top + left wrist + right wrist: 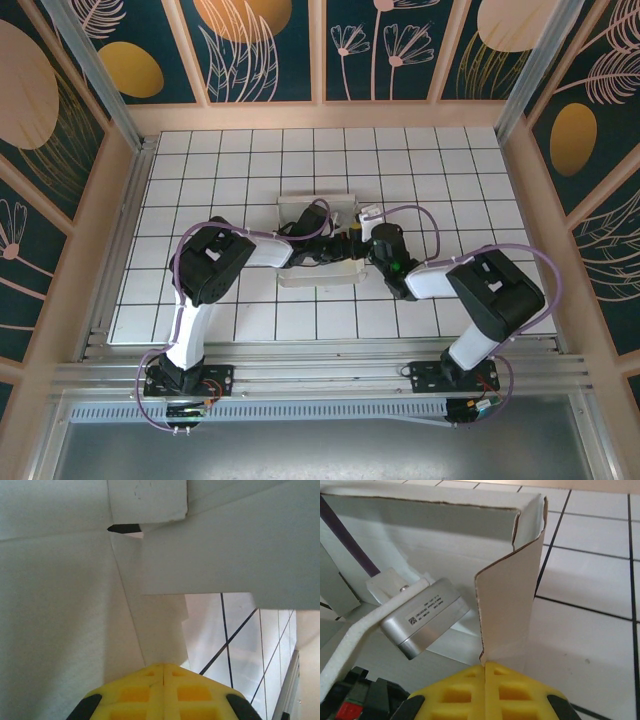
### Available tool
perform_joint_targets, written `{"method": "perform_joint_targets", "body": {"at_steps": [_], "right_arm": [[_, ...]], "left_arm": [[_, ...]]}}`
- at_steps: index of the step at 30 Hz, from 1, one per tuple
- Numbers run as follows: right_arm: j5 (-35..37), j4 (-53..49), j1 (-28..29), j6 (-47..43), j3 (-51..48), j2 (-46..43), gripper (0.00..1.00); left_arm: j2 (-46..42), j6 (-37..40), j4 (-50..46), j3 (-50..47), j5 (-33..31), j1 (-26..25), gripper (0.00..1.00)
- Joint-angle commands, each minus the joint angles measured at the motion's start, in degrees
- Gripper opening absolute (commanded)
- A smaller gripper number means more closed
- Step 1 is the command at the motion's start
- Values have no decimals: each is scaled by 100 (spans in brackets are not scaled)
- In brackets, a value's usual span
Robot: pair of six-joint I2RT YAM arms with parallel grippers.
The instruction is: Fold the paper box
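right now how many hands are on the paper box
2. The left hand is shut, tips against white panels of the paper box, grip unclear; the right hand is shut, pinching an upright flap at the box's right end.

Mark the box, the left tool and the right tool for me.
box (298,208), top view, on its far wall.
left tool (164,666), left wrist view, on the seam between the yellow fingertips.
right tool (484,665), right wrist view, on the seam between the yellow fingertips.
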Motion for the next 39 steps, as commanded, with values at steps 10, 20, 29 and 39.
{"method": "perform_joint_targets", "body": {"at_steps": [10,20,29,39], "right_arm": [[418,266,220,509,-215,460,0],[528,305,220,330,-155,585,0],[764,157,220,287,-22,572,0],[753,60,222,288,122,569,0]], "left_arm": [[-213,301,-215,-134,-353,-16,28],[-1136,936,-1199,-479,-1097,-20,35],[-1930,1063,-1536,-776,-1413,-20,40],[-4197,796,-2590,-1191,-2886,25,37]]}}
